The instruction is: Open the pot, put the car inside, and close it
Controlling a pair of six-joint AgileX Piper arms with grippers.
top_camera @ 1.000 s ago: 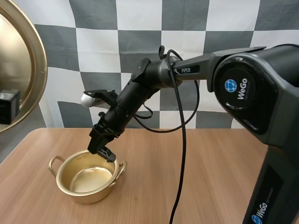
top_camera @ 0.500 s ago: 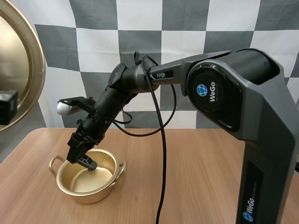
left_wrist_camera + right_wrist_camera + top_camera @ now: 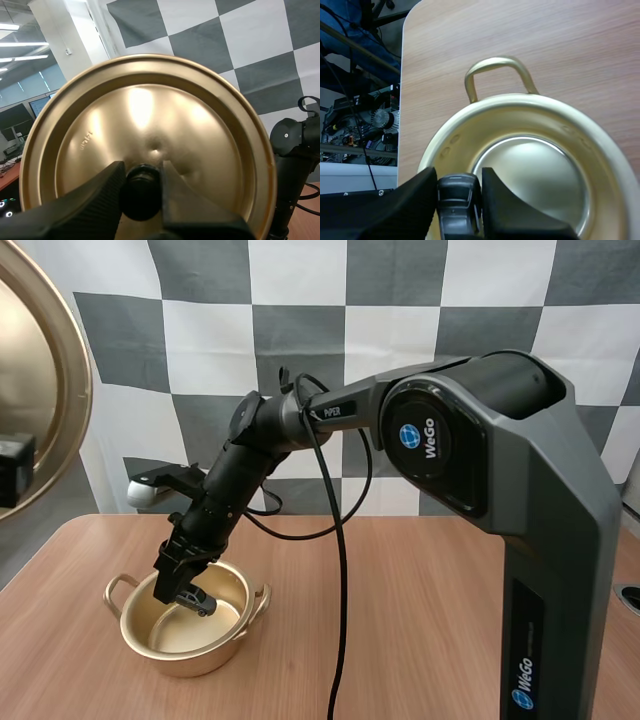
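An open gold pot [image 3: 190, 654] stands at the table's left front. My right gripper [image 3: 183, 587] reaches down over its mouth, shut on a small dark toy car [image 3: 200, 601] that hangs just inside the rim. In the right wrist view the car [image 3: 458, 199] is pinched between the fingers [image 3: 415, 202], above the pot's bare floor [image 3: 535, 185] and near one handle [image 3: 495, 66]. My left gripper [image 3: 142, 191] is shut on the black knob [image 3: 141, 197] of the gold lid [image 3: 150, 115]. The lid [image 3: 45, 360] is held up high at the far left, well above the table.
The wooden table [image 3: 440, 620] stretches bare to the right of the pot. My right arm [image 3: 450, 450] rises large across the right and middle of the high view. The table's left edge [image 3: 404, 100] lies close beyond the pot's handle.
My right gripper has swung left over the pot and come down a little, carrying the car to just inside the rim. The lid stays held up at the left.
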